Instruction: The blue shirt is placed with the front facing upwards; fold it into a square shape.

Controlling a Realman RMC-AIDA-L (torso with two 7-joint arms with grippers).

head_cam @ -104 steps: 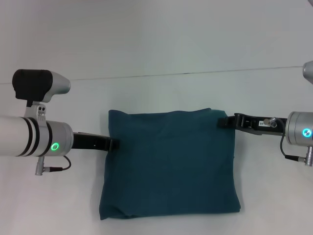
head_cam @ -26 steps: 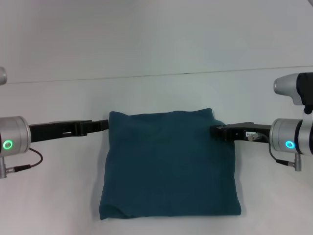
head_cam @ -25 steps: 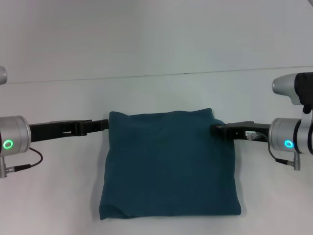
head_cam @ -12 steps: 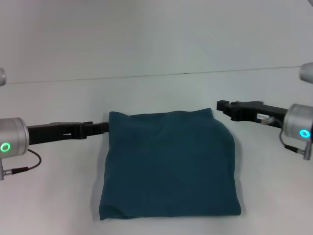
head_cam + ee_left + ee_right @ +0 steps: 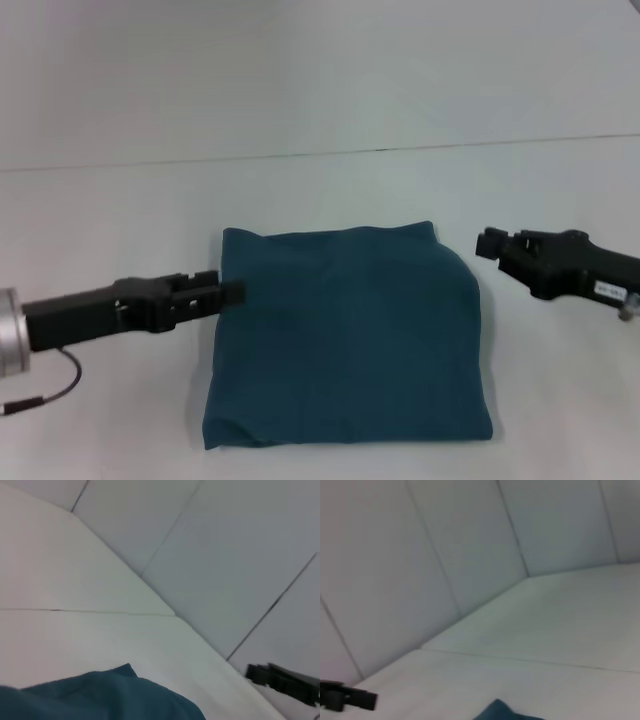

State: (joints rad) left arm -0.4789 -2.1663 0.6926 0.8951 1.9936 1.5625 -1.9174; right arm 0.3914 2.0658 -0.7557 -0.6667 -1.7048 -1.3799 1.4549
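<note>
— White bench [image 5: 330, 190] and white wall fill the head view; where is the shirt?

— The shirt [image 5: 350, 335] lies mid-bench, folded to a near square, plain side up, no print showing. Left claw [image 5: 228, 291] tips touch or overlap the shirt's left edge; right claw [image 5: 490, 243] sits just off its upper right corner, holding nothing. The left claw is partly open; whether the right is apart or together, I cannot tell.

— Left wrist view?

— A shirt [image 5: 100, 695] corner, cut off, with the right claw [image 5: 255, 671] beyond it.

— Right wrist view?

— Only a sliver of shirt [image 5: 502, 712]; the left claw [image 5: 370, 700] beside it.

— Step?

— Folding looks finished; next, probably pull both arms clear without dragging cloth.
</note>
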